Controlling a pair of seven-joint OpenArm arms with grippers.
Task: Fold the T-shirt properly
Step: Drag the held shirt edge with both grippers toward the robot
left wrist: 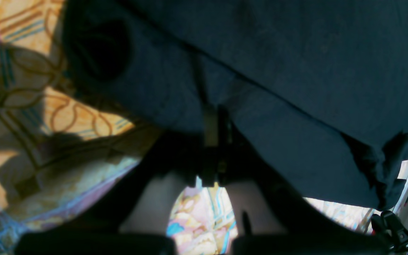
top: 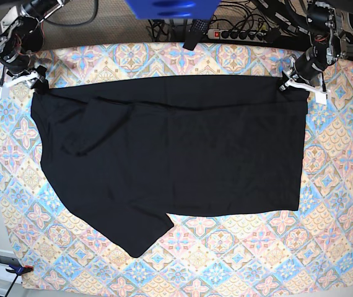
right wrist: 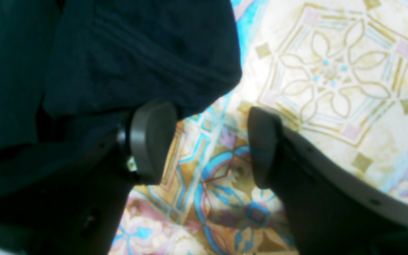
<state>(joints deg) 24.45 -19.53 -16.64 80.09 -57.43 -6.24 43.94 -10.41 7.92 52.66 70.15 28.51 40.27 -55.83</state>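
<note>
T-shirt (top: 170,154): spread flat on a patterned cloth (top: 226,260), one sleeve (top: 136,238) pointing toward the near edge. The far corner on the base view's right is pinched by the left gripper (top: 287,79), whose jaws are closed on the fabric (left wrist: 214,120). The right gripper (right wrist: 207,145) is held at the opposite far corner, jaws parted with only cloth between them; one finger (right wrist: 151,138) lies against the fabric edge.

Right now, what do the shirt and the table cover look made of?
Shirt: soft matte black fabric, probably cotton knit; it drapes, creases and shows no shine. Table cover: printed tile pattern, smooth and slightly glossy in the wrist views, so possibly vinyl or coated cloth; I can't tell which.
</note>
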